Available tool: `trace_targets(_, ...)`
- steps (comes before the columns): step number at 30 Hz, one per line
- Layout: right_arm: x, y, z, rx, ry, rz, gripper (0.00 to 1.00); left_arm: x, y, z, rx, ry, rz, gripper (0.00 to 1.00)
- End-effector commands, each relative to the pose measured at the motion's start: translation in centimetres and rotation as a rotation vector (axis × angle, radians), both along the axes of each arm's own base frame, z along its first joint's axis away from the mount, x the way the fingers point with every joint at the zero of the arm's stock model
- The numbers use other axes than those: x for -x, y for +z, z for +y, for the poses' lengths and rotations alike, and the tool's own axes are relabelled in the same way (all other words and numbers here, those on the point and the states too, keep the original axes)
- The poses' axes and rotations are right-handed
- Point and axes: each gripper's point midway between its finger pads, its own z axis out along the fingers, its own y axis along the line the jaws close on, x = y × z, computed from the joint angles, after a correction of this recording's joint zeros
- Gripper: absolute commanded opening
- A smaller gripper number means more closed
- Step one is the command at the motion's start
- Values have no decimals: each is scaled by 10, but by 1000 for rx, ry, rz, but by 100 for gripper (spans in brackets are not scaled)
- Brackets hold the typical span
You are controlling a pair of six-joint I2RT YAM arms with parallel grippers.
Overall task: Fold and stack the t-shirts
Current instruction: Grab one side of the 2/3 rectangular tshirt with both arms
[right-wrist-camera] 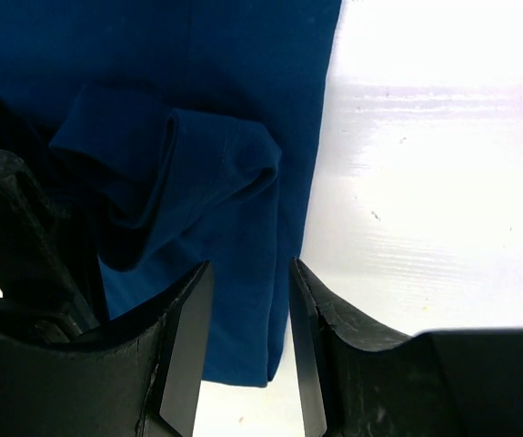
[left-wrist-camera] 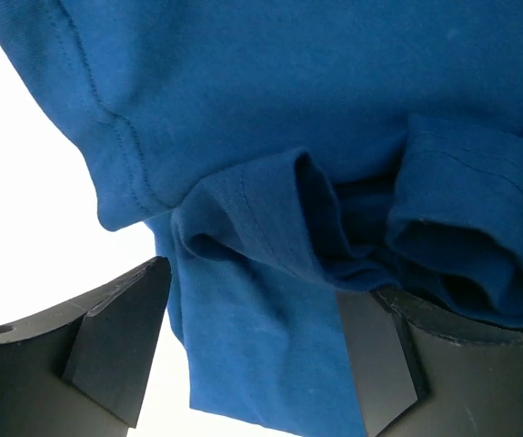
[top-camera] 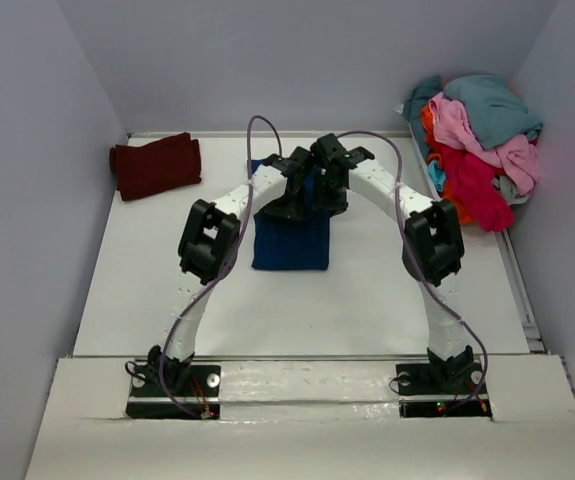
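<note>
My left claw [left-wrist-camera: 261,282] wide open over bunched blue shirt [left-wrist-camera: 288,91], right claw [right-wrist-camera: 249,269] half open at its edge; shirt's top hidden overhead

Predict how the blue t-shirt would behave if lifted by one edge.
Probably floppy: the blue t-shirt already bunches into soft rolls at its folded edge. Likely light, since the cloth looks thin; it would drape and unfold, not hold shape.

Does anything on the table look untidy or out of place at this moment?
Yes. The blue t-shirt in the middle is not flat: its far end is bunched into rumpled folds. The pile of t-shirts at the far right corner is a loose heap.
</note>
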Motion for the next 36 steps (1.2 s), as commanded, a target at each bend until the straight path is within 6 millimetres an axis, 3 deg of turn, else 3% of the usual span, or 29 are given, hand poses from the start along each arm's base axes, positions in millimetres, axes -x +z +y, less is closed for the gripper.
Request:
trace_targets(1,58,0,38,30,126,72,45,-40,30,6,33,61,-146,85)
trace_targets(10,57,-2,52,2,173,75,45,-64,39,39,6,193,-230,85)
trace_targets(19,58,-7,64,-5,206,76,45,-90,53,44,9,206,-310,85)
trace_targets(29,35,-22,70,39,189,48,45,-83,49,53,-22,227,-311,85)
trace_targets(36,9,-21,68,32,131,13,46,-78,46,59,-35,258,-315,85)
